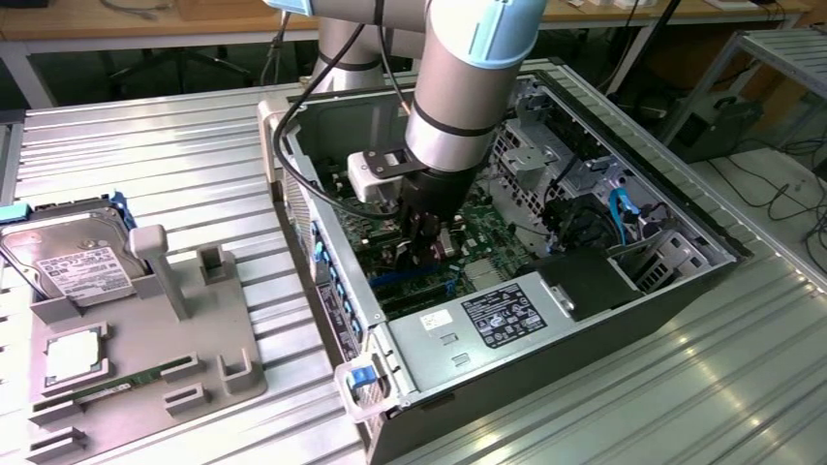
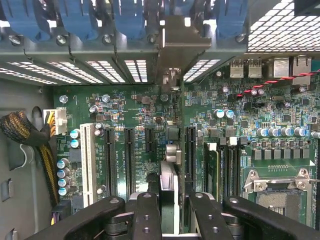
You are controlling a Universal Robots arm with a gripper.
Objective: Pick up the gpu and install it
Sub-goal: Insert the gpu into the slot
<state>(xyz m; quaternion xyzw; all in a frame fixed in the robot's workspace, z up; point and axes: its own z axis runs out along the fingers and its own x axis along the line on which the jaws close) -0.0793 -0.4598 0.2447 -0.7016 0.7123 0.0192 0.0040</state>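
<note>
The fingers [image 2: 167,210] grip the gpu [image 2: 169,170] edge-on, bracket toward twelve o'clock, lining it with the motherboard [image 2: 130,110] slots.

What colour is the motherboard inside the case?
Green; the motherboard shows best in the wrist view.

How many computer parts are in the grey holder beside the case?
3: a hard drive at the far end, a square processor in the middle, a memory stick nearest the camera. More may be hidden.
</note>
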